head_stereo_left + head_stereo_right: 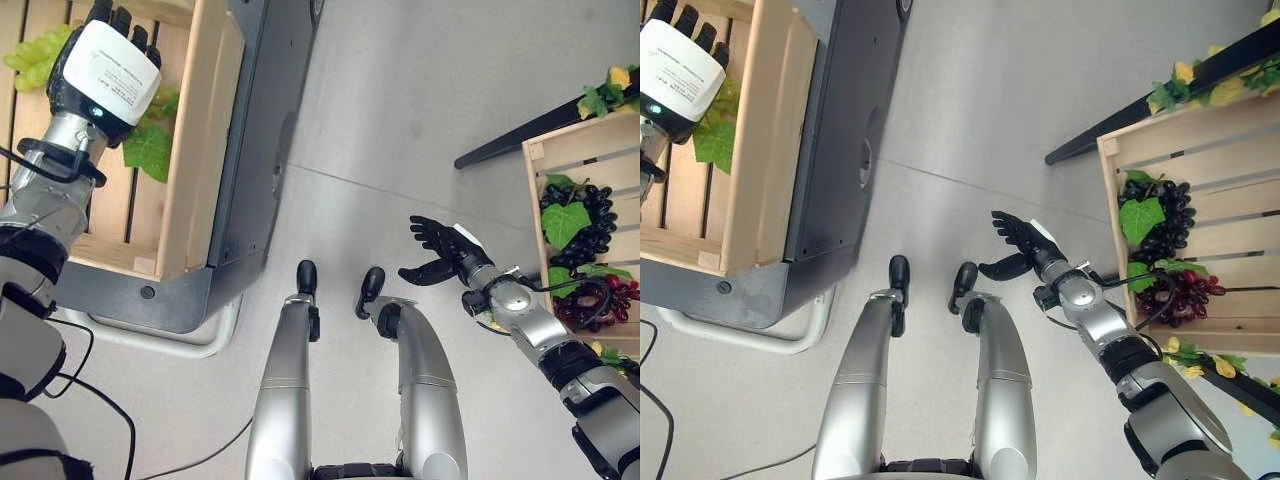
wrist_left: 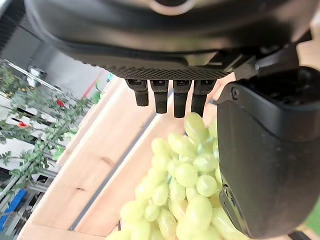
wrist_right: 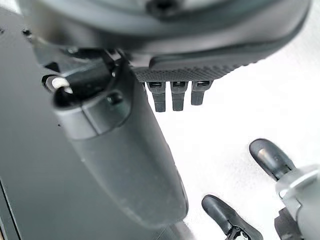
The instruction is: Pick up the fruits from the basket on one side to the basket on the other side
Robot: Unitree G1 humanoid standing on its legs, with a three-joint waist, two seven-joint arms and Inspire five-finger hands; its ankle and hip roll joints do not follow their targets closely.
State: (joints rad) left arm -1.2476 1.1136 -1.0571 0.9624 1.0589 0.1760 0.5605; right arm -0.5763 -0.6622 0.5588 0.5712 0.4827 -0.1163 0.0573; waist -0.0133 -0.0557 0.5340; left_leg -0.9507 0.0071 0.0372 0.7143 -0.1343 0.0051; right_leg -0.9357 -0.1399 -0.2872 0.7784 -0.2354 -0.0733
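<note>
Over slatted wooden crate [image 1: 195, 150], round green grapes [image 2: 180, 195], left robot hand [image 1: 100, 65]

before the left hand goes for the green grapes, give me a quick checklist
1. Left hand above the green grapes in the left crate: ok.
2. Left hand's fingers straight, nothing held: ok.
3. Hand touching the grapes: cannot tell.
4. Right hand open, holding nothing, over the floor: ok.
5. Right crate has bare slats beside the dark grapes and red grapes: ok.
</note>
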